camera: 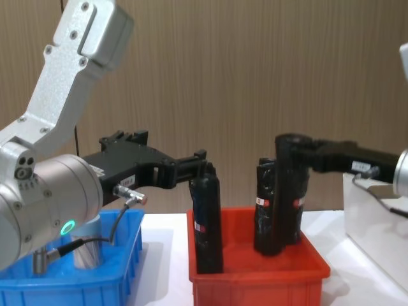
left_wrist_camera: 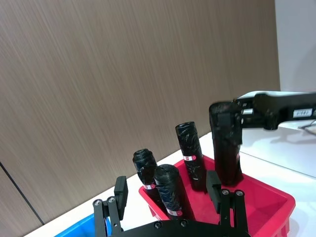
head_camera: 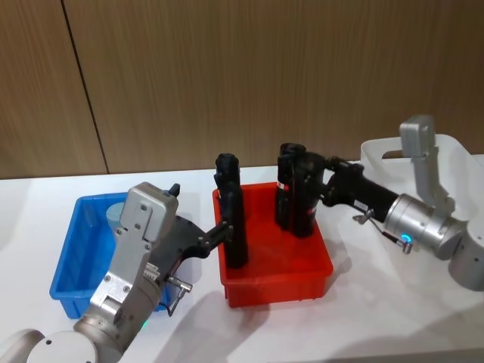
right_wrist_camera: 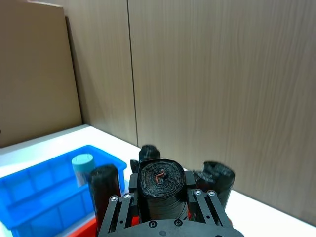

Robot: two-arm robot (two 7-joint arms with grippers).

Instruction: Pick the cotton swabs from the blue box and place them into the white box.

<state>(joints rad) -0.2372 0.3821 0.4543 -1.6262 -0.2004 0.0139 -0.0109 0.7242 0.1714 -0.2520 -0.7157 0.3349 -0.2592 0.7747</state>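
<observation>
One cotton swab jar [head_camera: 115, 212] with a pale lid stands in the far corner of the blue box [head_camera: 72, 265]; the right wrist view shows the jar [right_wrist_camera: 82, 168] too. My left gripper [head_camera: 225, 228] reaches into the red bin [head_camera: 276, 261], open, its fingers [left_wrist_camera: 121, 190] wide apart on either side of a black roll [left_wrist_camera: 168, 190]. My right gripper [head_camera: 308, 185] is shut on the top of another black roll [camera: 290, 191] whose lower end is inside the red bin. The white box [head_camera: 454, 155] stands at the far right, behind the right arm.
Several tall black rolls [left_wrist_camera: 190, 153] stand upright in the red bin between the blue and white boxes. A wood-panelled wall closes off the back of the white table [head_camera: 378, 325].
</observation>
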